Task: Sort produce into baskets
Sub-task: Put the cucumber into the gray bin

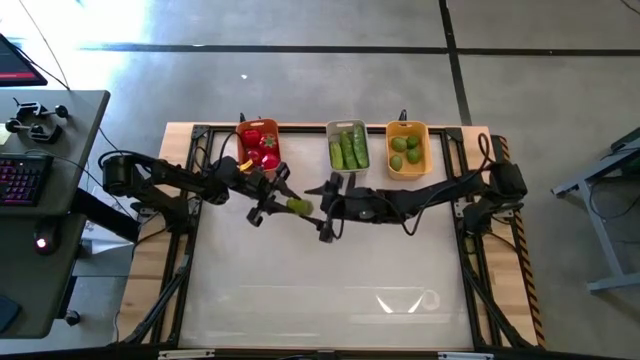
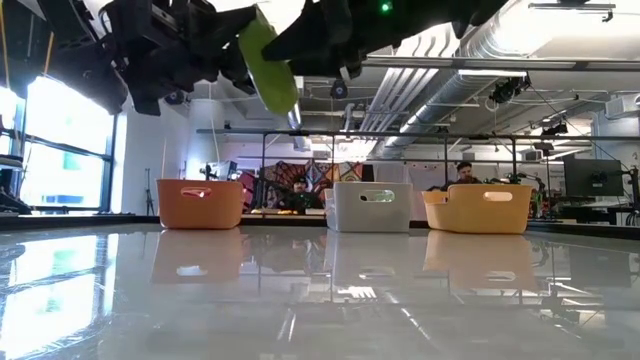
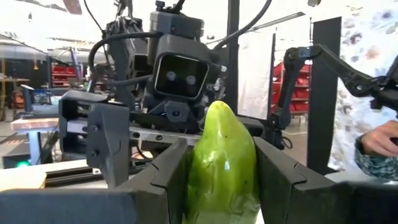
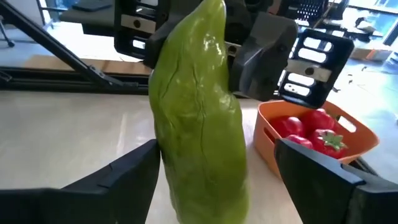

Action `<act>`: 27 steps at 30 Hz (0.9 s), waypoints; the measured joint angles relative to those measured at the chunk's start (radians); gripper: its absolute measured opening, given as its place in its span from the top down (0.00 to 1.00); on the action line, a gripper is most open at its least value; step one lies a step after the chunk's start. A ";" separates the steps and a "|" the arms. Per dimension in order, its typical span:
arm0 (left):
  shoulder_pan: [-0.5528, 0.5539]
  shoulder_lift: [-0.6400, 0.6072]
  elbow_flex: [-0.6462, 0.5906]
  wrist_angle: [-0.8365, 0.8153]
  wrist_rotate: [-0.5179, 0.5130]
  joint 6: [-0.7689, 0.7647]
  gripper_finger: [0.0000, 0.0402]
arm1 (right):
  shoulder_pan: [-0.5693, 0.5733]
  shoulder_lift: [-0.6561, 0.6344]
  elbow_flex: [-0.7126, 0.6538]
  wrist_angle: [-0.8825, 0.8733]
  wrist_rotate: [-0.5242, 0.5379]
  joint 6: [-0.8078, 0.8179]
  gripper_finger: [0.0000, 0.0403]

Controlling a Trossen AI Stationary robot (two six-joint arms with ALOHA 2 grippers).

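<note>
Orange-red basket (image 1: 259,146) holding tomatoes (image 1: 262,143), grey basket (image 1: 348,146) cucumbers (image 1: 349,150), yellow basket (image 1: 407,149) limes (image 1: 405,150), left gripper (image 1: 283,203) clamping a light-green produce piece, right gripper (image 1: 326,208) spread wide around it.

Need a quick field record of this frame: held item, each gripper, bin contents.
held item: light-green produce piece, lifted off the table between both arms
left gripper: shut on the piece
right gripper: open, fingers either side of the piece's far end, not clamped
orange-red bin: red tomatoes
grey bin: cucumbers
yellow-orange bin: limes
table: no loose produce seen
</note>
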 joint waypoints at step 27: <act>0.015 -0.029 -0.017 0.025 -0.184 0.125 0.46 | -0.029 -0.063 -0.002 -0.136 -0.011 0.084 0.68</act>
